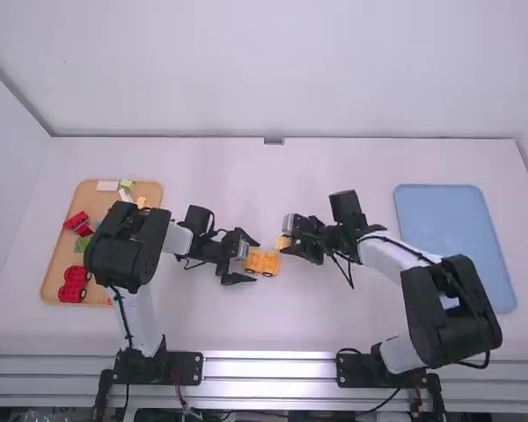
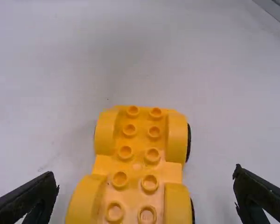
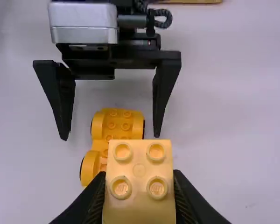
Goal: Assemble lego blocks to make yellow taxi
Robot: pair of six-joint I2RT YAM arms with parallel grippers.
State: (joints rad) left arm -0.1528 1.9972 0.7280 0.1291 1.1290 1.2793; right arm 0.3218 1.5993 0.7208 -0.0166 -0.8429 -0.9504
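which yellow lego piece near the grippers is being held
The small yellow plastic block with four studs, pinched by the right gripper. The longer yellow wheeled base sits ungripped on the white table, the left gripper open.

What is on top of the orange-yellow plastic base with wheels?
Two rows of bare round studs run along the base; no block sits on those in sight. In the right wrist view, the pale yellow four-stud block in the right gripper hides some studs.
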